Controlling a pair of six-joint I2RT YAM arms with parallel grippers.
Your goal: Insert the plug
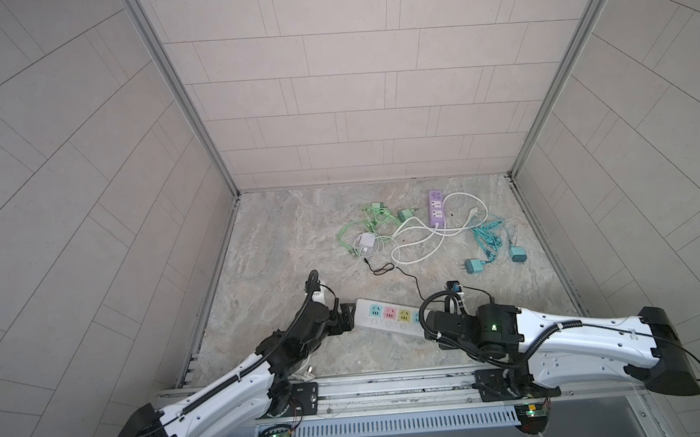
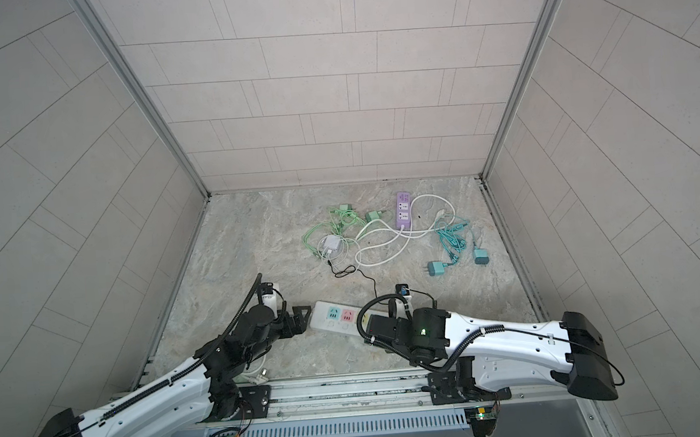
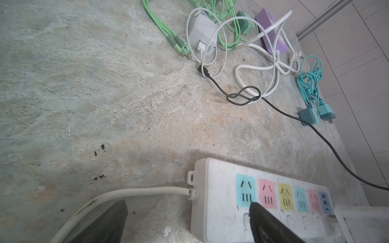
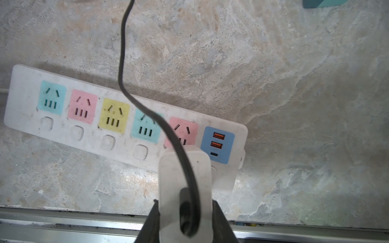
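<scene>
The white plug (image 4: 170,181) is in the right gripper (image 4: 186,210), which is closed on its two flat sides. The plug hangs just over the white power strip (image 4: 90,136), near the end pink socket (image 4: 185,128) and next to the blue USB block (image 4: 217,145). The plug looks small, light and hard, with smooth plastic that could slip, so the flat sides are a good place to hold it. Its black cable (image 4: 122,63) is soft and bendy and may tug the plug to one side. The strip looks light too and could slide on the stone table (image 4: 294,84) when pushed. The left gripper (image 3: 185,208) is wide open and holds nothing. It sits at the cord end of the strip, with one finger (image 3: 265,223) over the strip by the first blue socket (image 3: 245,190). I cannot tell if that finger is touching the strip. The plug's pins are hidden under its body, so maybe they line up with the holes, maybe not. In both top views the right arm covers the plug and that end of the strip.
</scene>
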